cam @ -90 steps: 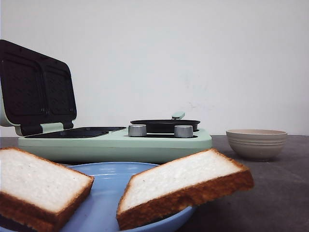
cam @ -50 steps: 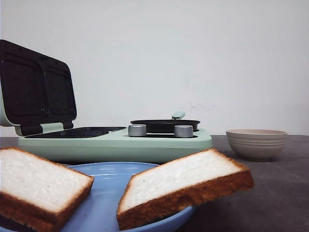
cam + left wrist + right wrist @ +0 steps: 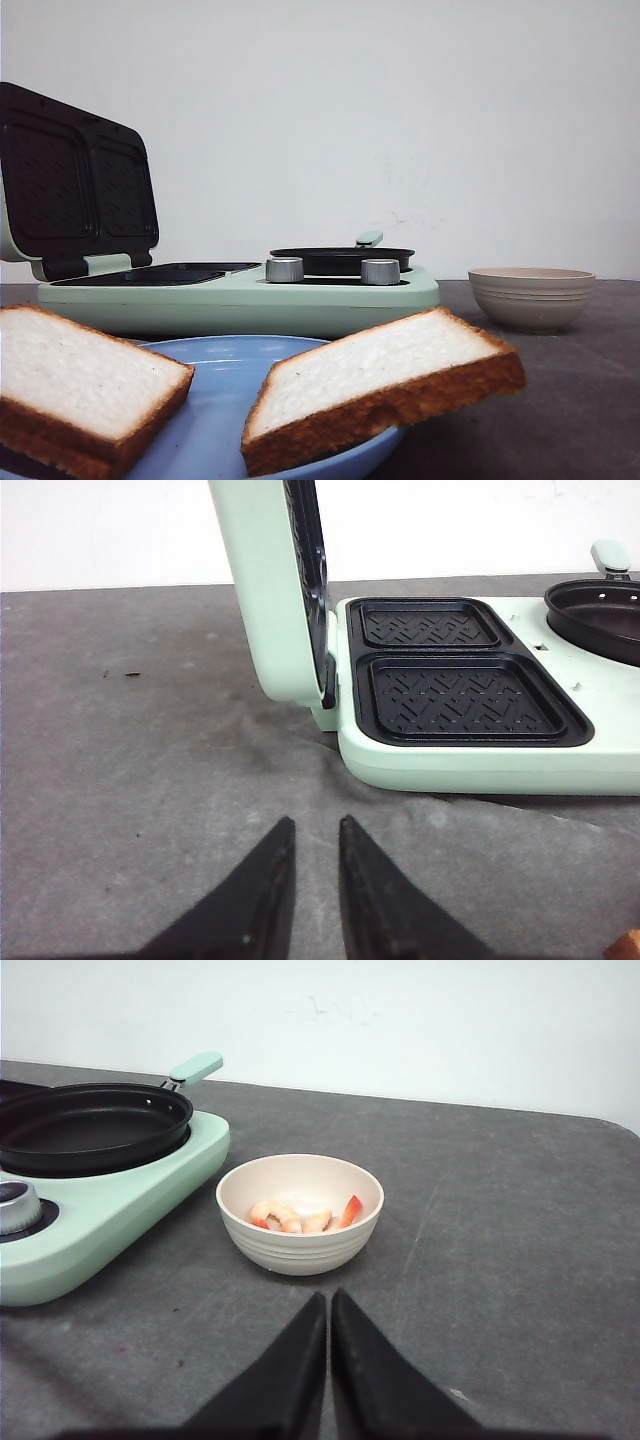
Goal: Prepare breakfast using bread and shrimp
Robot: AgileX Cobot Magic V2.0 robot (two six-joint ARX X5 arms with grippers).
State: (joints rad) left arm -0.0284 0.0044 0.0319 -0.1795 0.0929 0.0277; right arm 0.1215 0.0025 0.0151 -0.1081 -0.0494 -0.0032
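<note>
Resting on blue plate [image 3: 225, 400]: two bread [image 3: 380, 385] slices. Shrimp [image 3: 290, 1217] in beige bowl [image 3: 300, 1245]. Left hand [image 3: 312, 832] narrowly parted, right hand [image 3: 329, 1300] pressed together, both empty. No legible writing.

mint sandwich maker [image 3: 240, 295] (lid open) | blue plate [image 3: 215, 420] | beige bowl [image 3: 531, 297] | black pan [image 3: 342, 259]
</note>
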